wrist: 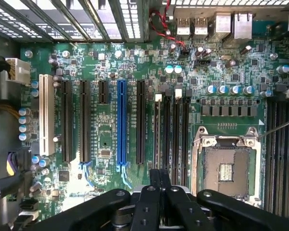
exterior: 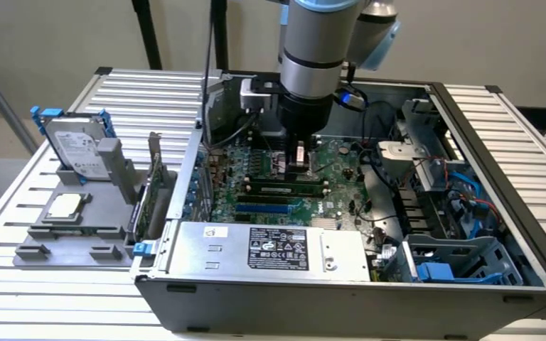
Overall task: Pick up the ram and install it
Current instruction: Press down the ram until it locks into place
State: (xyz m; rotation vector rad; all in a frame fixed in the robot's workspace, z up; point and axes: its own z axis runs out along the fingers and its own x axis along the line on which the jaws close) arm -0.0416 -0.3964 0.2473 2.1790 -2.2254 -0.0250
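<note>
The ram (exterior: pixel 287 189) is a narrow green stick with dark chips, standing in a black slot on the motherboard (exterior: pixel 340 181) inside the open computer case. My gripper (exterior: pixel 297 158) hangs on the arm just above the board, a little behind the ram and apart from it. In the wrist view the black fingers (wrist: pixel 151 192) are pressed together and the gripper (wrist: pixel 160 174) is shut, with nothing visible between them. A slot with a white latch (wrist: pixel 158 134) runs straight out from the fingertips. Whether the edge-on ram fills that slot, I cannot tell.
The empty processor socket (wrist: pixel 226 171) lies beside the slots, with a blue slot (wrist: pixel 121 125) on the other side. A power supply (exterior: pixel 268 249) fills the case front. At the exterior view's left stand a hard drive (exterior: pixel 76 145), a silver processor chip (exterior: pixel 65 206) and an upright expansion card (exterior: pixel 154 186).
</note>
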